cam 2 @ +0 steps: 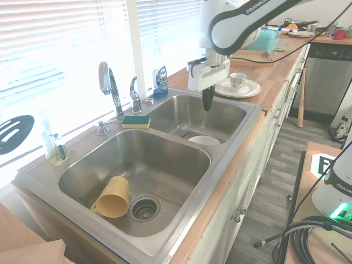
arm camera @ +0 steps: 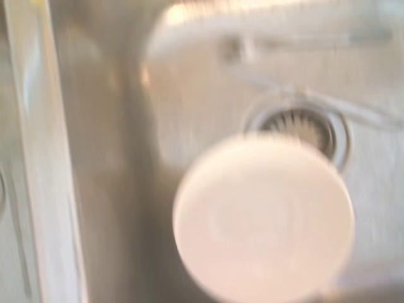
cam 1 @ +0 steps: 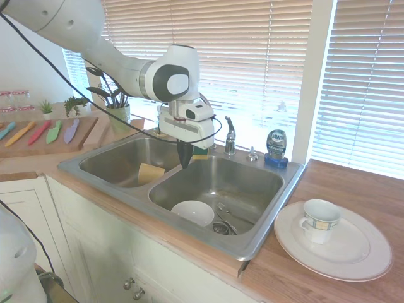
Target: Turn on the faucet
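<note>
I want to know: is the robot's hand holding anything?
No, nothing. The gripper hangs shut and empty above the sink, away from the faucet.

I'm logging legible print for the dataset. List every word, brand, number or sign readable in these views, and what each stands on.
"FRANKA", cut off at the picture's edge: on the white rig part at lower right, second exterior view.
Label on the blue dish soap bottle: "DAWN".
Lettering on the robot arm: cut off, unreadable.
Wrist view: no print.

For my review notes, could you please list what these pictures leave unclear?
- Faucet: in the first exterior view the arm hides its spout; only the lever handle shows.
- Water: no view settles whether it runs.
- White bowl: wrist view blurred.
- Gripper: dark fingers merge, gap unclear.
</note>
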`<state>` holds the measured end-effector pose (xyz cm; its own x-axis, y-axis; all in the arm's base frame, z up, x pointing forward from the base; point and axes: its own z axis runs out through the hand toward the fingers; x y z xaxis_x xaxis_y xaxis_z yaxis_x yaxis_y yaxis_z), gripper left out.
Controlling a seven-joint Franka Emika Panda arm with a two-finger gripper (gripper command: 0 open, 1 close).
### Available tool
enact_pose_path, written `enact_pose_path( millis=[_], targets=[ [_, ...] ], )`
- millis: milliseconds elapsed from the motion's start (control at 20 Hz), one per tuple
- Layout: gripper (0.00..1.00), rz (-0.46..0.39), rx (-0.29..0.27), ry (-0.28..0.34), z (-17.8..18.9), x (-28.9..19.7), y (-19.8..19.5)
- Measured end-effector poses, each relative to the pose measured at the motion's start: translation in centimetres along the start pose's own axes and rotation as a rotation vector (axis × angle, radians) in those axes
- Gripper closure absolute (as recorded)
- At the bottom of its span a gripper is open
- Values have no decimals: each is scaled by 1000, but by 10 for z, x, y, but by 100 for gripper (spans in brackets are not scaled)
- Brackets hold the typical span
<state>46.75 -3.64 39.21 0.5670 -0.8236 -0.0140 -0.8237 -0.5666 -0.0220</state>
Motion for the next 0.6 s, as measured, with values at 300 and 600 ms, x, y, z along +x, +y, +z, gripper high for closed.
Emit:
enact_pose_path(
  millis=[300, 600],
  targets=[
    [0, -14, 23, 3, -8, -34, 57],
    [0, -29, 34, 2, -14, -49, 64]
  ],
)
